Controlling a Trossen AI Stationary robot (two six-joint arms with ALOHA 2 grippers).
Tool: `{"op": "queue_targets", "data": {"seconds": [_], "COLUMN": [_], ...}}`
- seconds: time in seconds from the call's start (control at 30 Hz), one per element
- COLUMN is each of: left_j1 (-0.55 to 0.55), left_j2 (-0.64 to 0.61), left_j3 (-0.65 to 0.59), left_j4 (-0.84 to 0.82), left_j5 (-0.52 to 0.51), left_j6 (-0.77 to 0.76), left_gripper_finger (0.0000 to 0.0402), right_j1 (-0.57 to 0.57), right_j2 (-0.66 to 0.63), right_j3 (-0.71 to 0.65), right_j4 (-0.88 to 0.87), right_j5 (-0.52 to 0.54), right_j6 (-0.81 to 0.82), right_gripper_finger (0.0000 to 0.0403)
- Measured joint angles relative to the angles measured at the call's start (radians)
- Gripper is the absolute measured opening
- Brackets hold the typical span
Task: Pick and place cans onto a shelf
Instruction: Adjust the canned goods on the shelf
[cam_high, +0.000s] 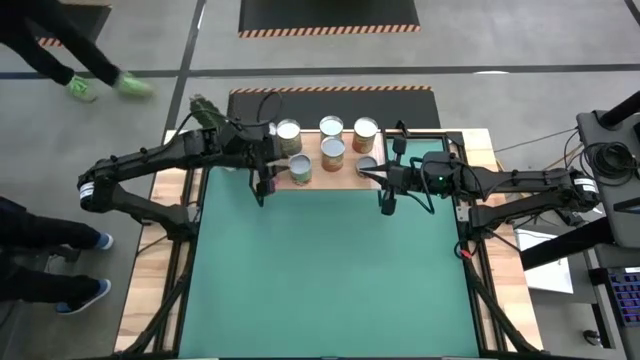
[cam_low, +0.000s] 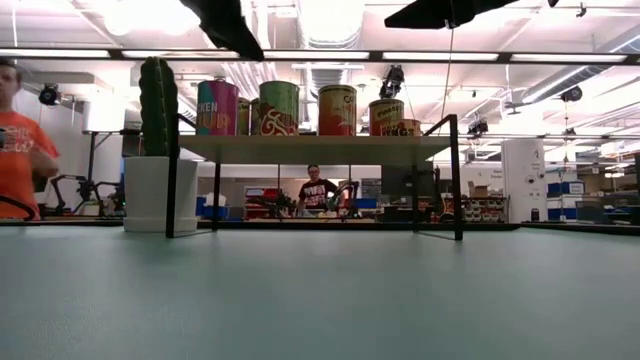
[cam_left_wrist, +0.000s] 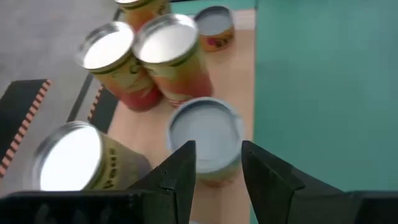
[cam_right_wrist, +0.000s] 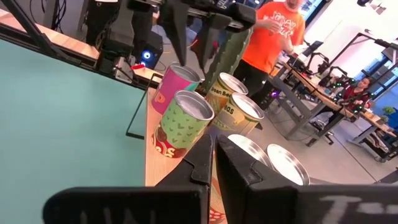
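The cans stand grouped on the shelf at the upper centre of the high view; only label fragments read: "BGS" on one, "KEN" on a pink can. The left hand hangs at the shelf's near left edge, fingers spread above a grey-topped can. The right hand, fingers pressed together, hovers off the shelf's near right edge. Below them the green surface is open. A cactus stands just left of the shelf in the low view.
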Motion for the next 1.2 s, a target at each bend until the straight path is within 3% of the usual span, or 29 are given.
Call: {"op": "queue_targets", "data": {"seconds": [0.17,0.27,0.4,0.53,0.6,0.87,1.2], "left_j1": [-0.012,-0.012,-0.011,-0.005,0.010,0.132,0.202], "left_j2": [-0.002,-0.012,-0.034,-0.054,-0.058,-0.049,0.008], "left_j3": [0.000,0.000,0.000,0.000,0.000,0.000,0.000], "left_j4": [-0.071,-0.117,-0.156,-0.181,-0.198,-0.182,-0.178], "left_j5": [-0.005,-0.076,-0.250,-0.540,-0.625,-0.587,-0.568], "left_j6": [0.005,0.018,0.062,0.098,0.108,0.146,0.148], "left_gripper_finger": [0.0111,0.0111,0.0111,0.0108,0.0097,0.0007,0.0001], "right_j1": [0.000,0.000,0.000,0.000,0.000,0.000,0.000], "right_j2": [0.000,0.000,0.000,0.000,0.000,0.000,0.000], "right_j3": [0.000,0.000,0.000,0.000,0.000,0.000,0.000], "right_j4": [0.000,0.000,0.001,0.001,0.001,0.001,0.001], "right_j5": [0.000,0.000,0.000,0.000,0.000,0.000,0.000], "right_j6": [0.000,0.000,0.000,0.000,0.000,0.000,0.000], "right_gripper_finger": [0.0009,0.0009,0.0009,0.0009,0.0009,0.0009,0.0009]}}
